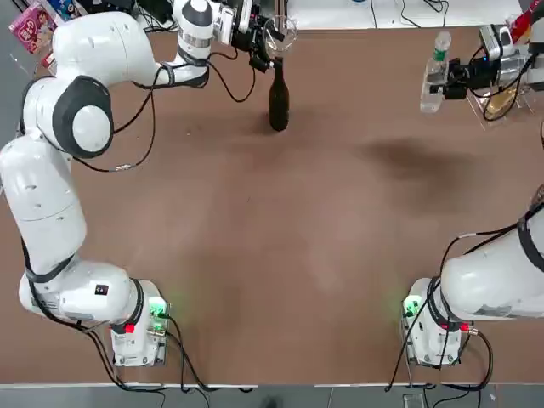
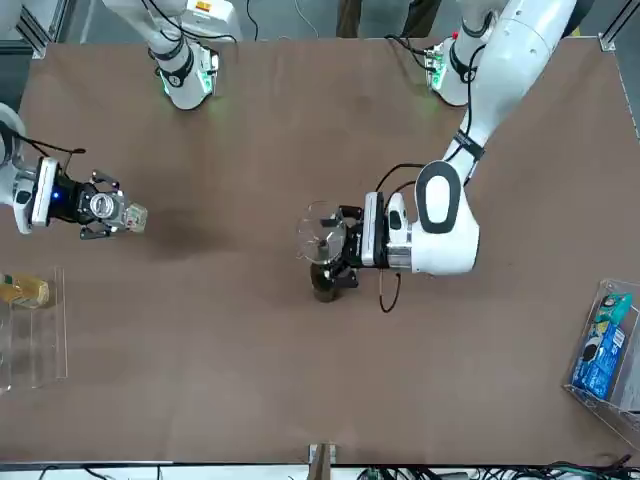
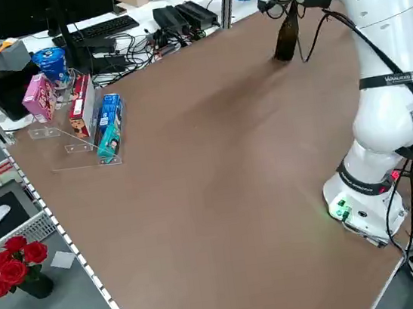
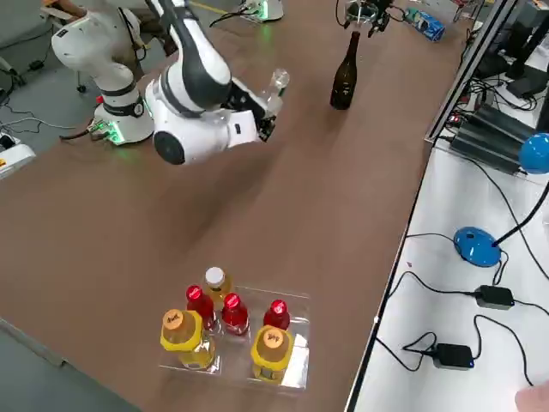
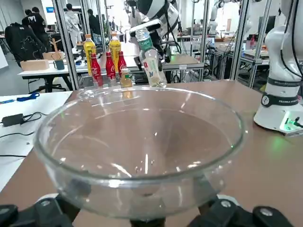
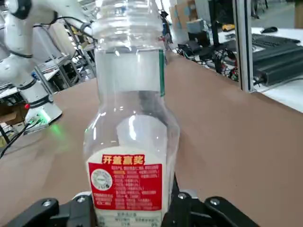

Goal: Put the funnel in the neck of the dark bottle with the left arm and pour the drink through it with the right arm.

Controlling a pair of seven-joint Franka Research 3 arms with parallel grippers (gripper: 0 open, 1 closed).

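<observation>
Brown and mostly bare, the table (image 1: 280,255) carries the dark bottle (image 1: 278,102) upright near its far edge, with the funnel (image 1: 280,36) at the bottle's neck in the left gripper (image 1: 262,49). That claw stands as wide as it gets, arms either side of the stem under the bowl; whether the stem is seated in the neck, or whether the fingers bear on the funnel at all, cannot be told. The right gripper (image 1: 448,78) is clamped tight on the drink (image 1: 433,75), raised off the table and well apart from the bottle, toward the robot's right. Trouble could come if the funnel is only perched: a withdrawing finger might drag it off or rock the slim bottle over. Pouring looks risky too, since the drink appears capped in the top view, and a fast tilt over so small a funnel would likely overflow. Between drink and bottle nothing stands; the tray of red and yellow bottles (image 4: 232,330) and the boxes (image 3: 79,110) sit at the table's edges.
</observation>
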